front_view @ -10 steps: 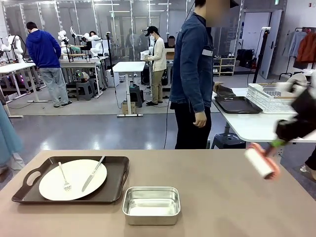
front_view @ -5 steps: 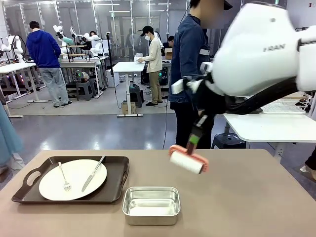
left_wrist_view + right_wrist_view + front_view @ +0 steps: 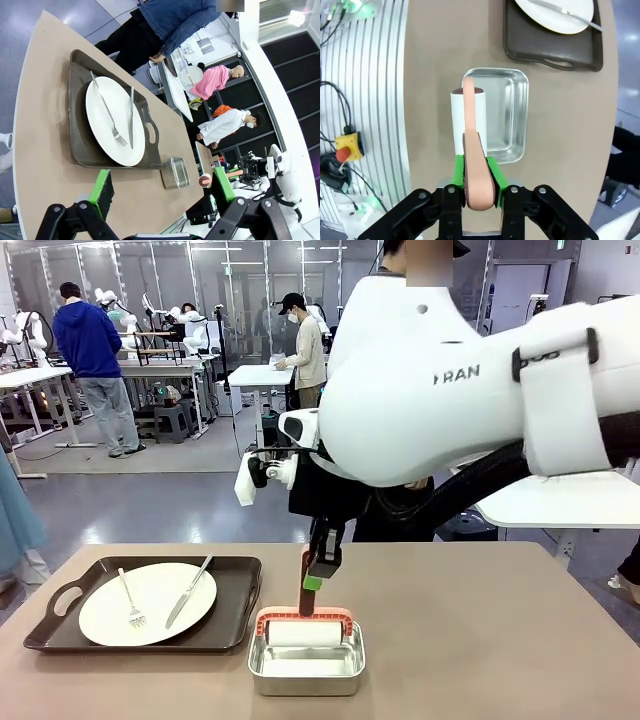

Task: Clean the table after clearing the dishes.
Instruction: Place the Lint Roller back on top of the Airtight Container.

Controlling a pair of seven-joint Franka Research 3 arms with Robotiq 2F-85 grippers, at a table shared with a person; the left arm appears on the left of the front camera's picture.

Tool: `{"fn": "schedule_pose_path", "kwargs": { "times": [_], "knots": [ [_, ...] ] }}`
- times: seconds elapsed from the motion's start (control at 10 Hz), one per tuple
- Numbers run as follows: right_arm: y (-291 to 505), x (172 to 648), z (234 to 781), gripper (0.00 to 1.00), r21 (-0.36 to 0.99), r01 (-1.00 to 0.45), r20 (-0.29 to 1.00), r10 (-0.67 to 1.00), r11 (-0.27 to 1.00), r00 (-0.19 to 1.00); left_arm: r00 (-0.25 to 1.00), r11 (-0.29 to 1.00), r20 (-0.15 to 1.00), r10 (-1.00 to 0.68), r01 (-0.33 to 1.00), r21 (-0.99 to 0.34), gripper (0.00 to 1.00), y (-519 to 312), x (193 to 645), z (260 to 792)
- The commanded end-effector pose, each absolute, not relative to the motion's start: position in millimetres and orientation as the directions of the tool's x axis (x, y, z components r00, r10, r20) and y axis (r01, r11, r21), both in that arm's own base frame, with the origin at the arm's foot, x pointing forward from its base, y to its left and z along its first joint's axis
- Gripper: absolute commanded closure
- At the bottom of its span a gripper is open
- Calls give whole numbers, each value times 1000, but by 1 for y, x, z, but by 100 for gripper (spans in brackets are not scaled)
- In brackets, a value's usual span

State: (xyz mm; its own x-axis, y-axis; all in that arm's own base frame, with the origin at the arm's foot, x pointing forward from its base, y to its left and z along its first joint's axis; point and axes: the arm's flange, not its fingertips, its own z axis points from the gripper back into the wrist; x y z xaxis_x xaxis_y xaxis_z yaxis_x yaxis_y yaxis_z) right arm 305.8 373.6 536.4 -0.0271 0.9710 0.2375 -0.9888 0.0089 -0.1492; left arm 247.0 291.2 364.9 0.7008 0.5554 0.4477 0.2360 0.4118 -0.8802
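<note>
On the left of the tan table (image 3: 480,640), a dark brown tray (image 3: 240,580) carries a white plate (image 3: 148,602) with a fork and a knife. My right gripper (image 3: 318,575) is shut on the handle of a lint roller (image 3: 305,632), a white roll in a salmon frame. The roll hangs low over the small steel pan (image 3: 306,670). From the right wrist, the lint roller (image 3: 462,120) overlaps one rim of the pan (image 3: 507,115); contact is unclear. My left gripper (image 3: 162,187) is open, a little above the table (image 3: 40,125), pointing nearly level, with the plate (image 3: 112,122) seen at a slant.
A person in a denim jacket (image 3: 170,20) stands at the far side of the table, mostly behind my right arm in the front view. Behind on the right is a white table (image 3: 540,502). Bare tabletop lies to the right of the pan.
My right arm has swung from the right edge across to the middle, carrying the lint roller leftward and down onto the steel pan. Plate and tray have not moved.
</note>
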Motion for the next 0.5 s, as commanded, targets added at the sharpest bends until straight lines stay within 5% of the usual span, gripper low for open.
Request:
{"fn": "schedule_pose_path", "kwargs": {
  "times": [0.0, 0.4],
  "knots": [
    [369, 308, 538, 78, -133, -991, 237, 971, 28, -4, 699, 413, 452, 554, 241, -878, 0, 292, 245, 366],
    [369, 308, 538, 78, -133, -991, 237, 971, 28, -4, 699, 413, 452, 554, 241, -878, 0, 292, 245, 366]
  ]
}}
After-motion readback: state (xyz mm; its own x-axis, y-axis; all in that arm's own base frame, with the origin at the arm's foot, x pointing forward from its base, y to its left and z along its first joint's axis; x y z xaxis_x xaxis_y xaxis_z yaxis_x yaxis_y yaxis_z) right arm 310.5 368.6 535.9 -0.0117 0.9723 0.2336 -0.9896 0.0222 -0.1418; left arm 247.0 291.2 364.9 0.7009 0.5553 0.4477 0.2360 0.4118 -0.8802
